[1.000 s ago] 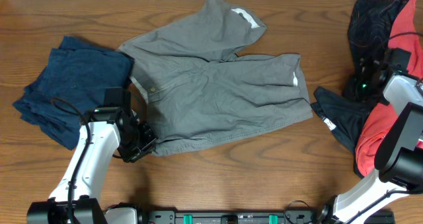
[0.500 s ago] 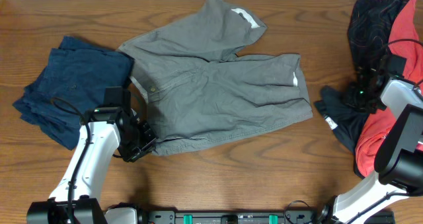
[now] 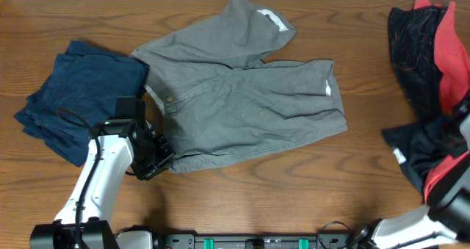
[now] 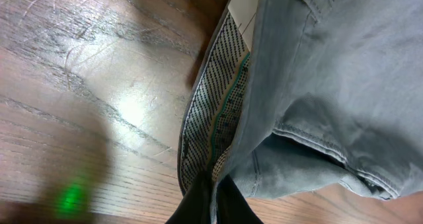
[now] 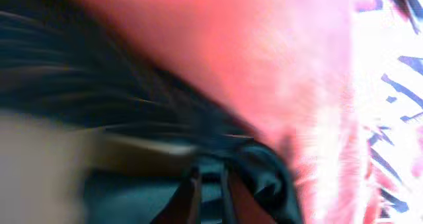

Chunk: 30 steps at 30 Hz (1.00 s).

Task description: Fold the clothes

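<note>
The grey-taupe shorts (image 3: 250, 102) lie spread flat mid-table, with the white label (image 3: 268, 17) at the upper leg. My left gripper (image 3: 158, 159) is at their lower left corner, shut on the waistband edge. In the left wrist view the left gripper (image 4: 213, 194) pinches the shorts (image 4: 330, 72) where the dotted inner lining (image 4: 221, 112) shows. In the blurred right wrist view my right gripper (image 5: 210, 184) has its fingers close together with a dark navy garment (image 5: 132, 197) between them, beside red cloth (image 5: 264, 52). From overhead that dark garment (image 3: 418, 150) lies at the right edge.
A folded navy garment (image 3: 81, 95) sits at the left. A black-patterned garment (image 3: 411, 51) and a red one (image 3: 449, 43) are piled at the far right. Bare wooden table (image 3: 257, 197) runs along the front, with the right arm's base at the lower right corner.
The right gripper has pulled the dark navy garment rightward, away from the shorts and towards the table's right edge. The left arm and the shorts have not moved.
</note>
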{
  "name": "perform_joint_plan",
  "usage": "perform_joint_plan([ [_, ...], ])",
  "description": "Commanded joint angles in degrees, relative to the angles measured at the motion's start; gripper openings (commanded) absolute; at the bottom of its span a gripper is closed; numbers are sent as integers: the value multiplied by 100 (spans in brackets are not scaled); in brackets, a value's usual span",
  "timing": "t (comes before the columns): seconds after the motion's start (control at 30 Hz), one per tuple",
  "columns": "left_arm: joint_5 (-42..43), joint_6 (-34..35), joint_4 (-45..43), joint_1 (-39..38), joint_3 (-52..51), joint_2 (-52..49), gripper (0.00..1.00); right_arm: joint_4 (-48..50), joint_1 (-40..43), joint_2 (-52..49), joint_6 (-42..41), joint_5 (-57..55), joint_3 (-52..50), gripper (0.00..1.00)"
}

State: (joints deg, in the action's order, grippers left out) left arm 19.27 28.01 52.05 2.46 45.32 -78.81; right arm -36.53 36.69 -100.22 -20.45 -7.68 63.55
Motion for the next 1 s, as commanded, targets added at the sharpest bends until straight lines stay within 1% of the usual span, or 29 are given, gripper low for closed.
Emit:
perform_joint_plan([
  [0.0, -74, -103, 15, -17, -11, 31, 6, 24, -293, 973, 638, 1829, 52, 33],
  [0.07, -74, -103, 13, -17, -11, 31, 6, -96, -476, 1331, 1038, 2629, 52, 63],
  [0.1, -74, -101, 13, -17, -11, 31, 6, -208, -581, 1478, 1150, 2929, 50, 66],
  [0.23, -74, -103, 15, -20, -11, 31, 6, -953, -1008, 1711, 1147, 3014, 42, 59],
  [0.33, -74, -103, 13, -17, -11, 31, 6, -1394, -1290, 1661, 1154, 2920, -92, 58],
  [0.4, -76, -103, 11, -17, -11, 31, 7, -1399, -1460, 1644, 1156, 2889, -334, 59],
  [0.53, -74, -103, 11, -17, -11, 31, 6, -1025, -1773, 1641, 1123, 3075, -951, 60],
  [0.67, -74, -103, 7, -20, -11, 31, 6, -271, -2208, 1641, 922, 3279, -1563, 60],
  [0.87, -74, -103, 0, -20, -11, 31, 6, 901, -2833, 1641, 275, 2966, -2100, 61],
  [0.97, -74, -103, -7, -17, -11, 31, 7, 1241, -3069, 1606, 83, 2776, -2184, 62],
])
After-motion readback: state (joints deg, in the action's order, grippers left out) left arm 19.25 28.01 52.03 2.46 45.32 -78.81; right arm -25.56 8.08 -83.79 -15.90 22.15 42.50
